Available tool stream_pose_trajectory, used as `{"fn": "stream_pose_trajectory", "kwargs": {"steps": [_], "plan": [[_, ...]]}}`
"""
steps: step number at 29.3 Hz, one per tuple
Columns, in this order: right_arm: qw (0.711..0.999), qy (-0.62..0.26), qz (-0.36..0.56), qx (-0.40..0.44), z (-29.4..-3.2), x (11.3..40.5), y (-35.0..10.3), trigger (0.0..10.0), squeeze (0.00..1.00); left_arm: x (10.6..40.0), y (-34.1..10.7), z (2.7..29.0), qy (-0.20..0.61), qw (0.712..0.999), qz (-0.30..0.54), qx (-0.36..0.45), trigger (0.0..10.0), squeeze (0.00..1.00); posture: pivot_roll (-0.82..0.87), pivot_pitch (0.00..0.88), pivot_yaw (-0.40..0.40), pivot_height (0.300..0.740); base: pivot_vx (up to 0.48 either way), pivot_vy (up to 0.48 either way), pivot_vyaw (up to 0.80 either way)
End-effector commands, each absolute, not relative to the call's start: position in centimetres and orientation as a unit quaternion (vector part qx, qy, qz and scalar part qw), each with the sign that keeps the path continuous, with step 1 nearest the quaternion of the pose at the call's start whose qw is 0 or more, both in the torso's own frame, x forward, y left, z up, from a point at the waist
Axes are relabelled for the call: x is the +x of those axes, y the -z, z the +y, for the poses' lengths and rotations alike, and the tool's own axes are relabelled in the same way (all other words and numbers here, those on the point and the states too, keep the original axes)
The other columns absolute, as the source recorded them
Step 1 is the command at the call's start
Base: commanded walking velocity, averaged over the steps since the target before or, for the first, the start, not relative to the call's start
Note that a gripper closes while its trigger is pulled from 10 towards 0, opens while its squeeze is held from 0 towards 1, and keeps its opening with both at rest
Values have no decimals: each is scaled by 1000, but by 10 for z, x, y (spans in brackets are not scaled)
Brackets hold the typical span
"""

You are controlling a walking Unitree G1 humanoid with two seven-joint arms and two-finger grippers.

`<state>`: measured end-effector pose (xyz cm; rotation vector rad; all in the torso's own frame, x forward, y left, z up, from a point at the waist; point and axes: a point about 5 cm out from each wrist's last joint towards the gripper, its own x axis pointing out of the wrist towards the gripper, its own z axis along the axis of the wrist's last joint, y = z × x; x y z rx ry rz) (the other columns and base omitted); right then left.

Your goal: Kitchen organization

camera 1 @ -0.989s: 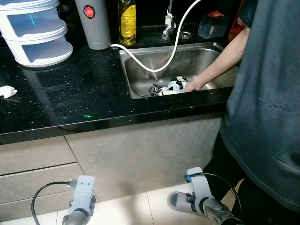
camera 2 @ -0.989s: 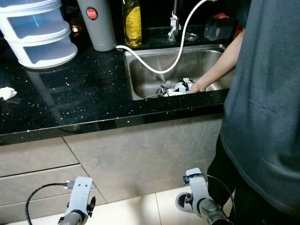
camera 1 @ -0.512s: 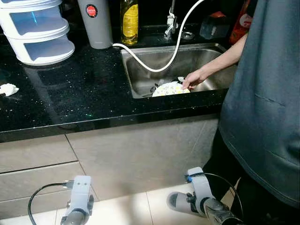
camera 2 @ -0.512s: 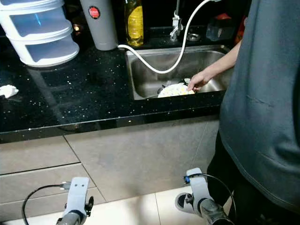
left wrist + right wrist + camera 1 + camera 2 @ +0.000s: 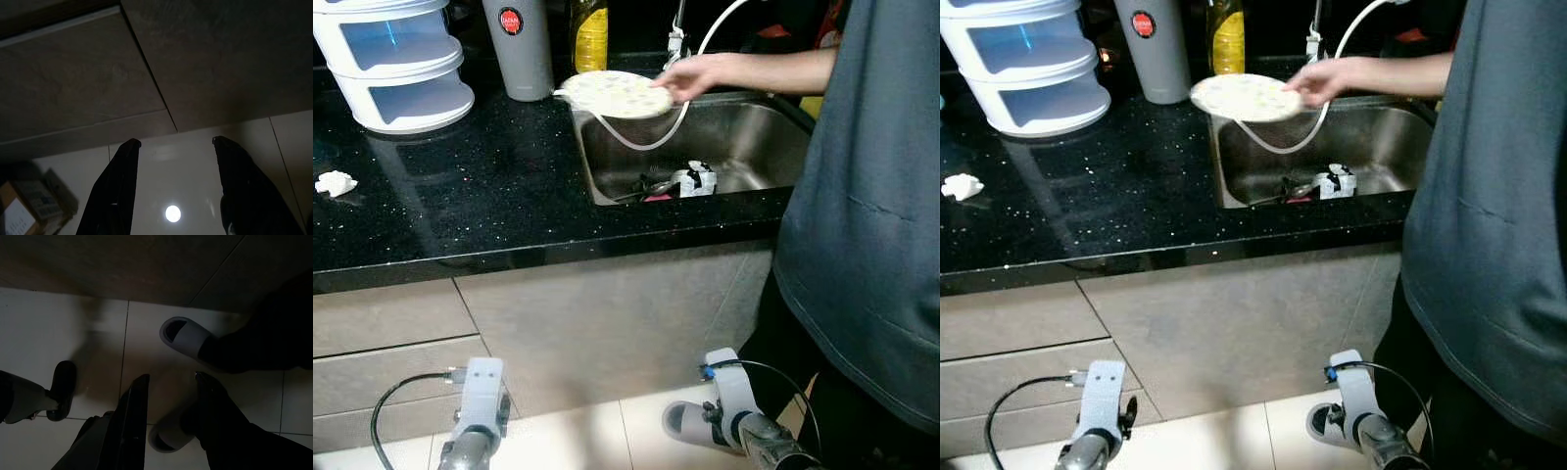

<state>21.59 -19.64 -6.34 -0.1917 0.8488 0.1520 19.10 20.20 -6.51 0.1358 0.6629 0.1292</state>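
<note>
Down by the cabinet fronts, my left gripper (image 5: 173, 188) and right gripper (image 5: 168, 418) hang idle, fingers spread, holding nothing. Above, a person's hand (image 5: 690, 76) holds a pale plate (image 5: 615, 94) over the sink (image 5: 749, 147) edge, beside the black countertop (image 5: 460, 196).

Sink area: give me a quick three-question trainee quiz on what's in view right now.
1. True or false: the plate lies flat in the sink.
2. What holds the plate? A) left gripper B) a person's hand C) nothing
3. Fill in: the white drawers stand on the ____.

Key:
1. False; it is held up over the sink's left edge.
2. B; both grippers hang low by the floor, with the right gripper near a grey slipper.
3. counter
</note>
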Motion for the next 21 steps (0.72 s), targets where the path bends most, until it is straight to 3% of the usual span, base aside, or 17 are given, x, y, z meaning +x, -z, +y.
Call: {"fn": "stream_pose_trajectory", "kwargs": {"steps": [1, 12, 21], "plan": [[906, -69, 410, -81, -197, 217, 62, 10000, 0, 187, 66, 203, -59, 941, 325, 71, 10000, 0, 54, 0, -13, 740, 0, 0, 0], [918, -71, 387, -46, -179, 232, 55, 10000, 0, 192, 65, 193, -38, 945, 320, 62, 10000, 0, 18, 0, -4, 740, 0, 0, 0], [917, -57, 392, -47, -180, 227, 59, 10000, 0, 200, 60, 188, 3, 948, 308, 78, 10000, 0, 11, 0, 20, 740, 0, 0, 0]]}}
